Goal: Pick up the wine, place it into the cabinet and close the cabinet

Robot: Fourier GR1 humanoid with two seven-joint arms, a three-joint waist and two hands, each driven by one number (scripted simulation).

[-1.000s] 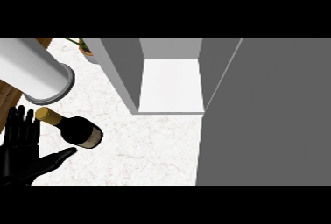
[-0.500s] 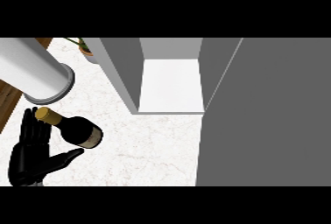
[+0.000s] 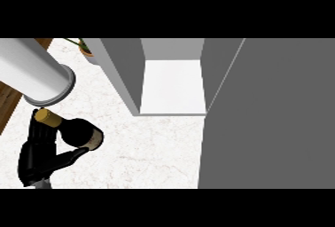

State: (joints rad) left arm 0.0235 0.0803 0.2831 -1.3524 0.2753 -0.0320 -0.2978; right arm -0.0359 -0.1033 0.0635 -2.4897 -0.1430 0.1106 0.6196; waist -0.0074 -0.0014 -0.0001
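One view only — from the robot's head, looking steeply down onto the counter (image 3: 150, 146); the open cabinet (image 3: 171, 84) sits ahead, near, its door (image 3: 268, 115) filling the right.

This is a kitchen, seen from above at a counter (image 3: 150, 146) with a pale, marble-like veined top. A grey cabinet (image 3: 124, 71) stands on it with its door (image 3: 274, 115) swung open, showing a white shelf floor (image 3: 171, 86) inside. A dark wine bottle (image 3: 73, 131) with a gold-capped neck stands on the counter, a small potted plant (image 3: 83, 46) sits near the back by the cabinet's corner, and a strip of brown wood (image 3: 8, 104) shows along the counter's left edge, all of which fit a home kitchen.
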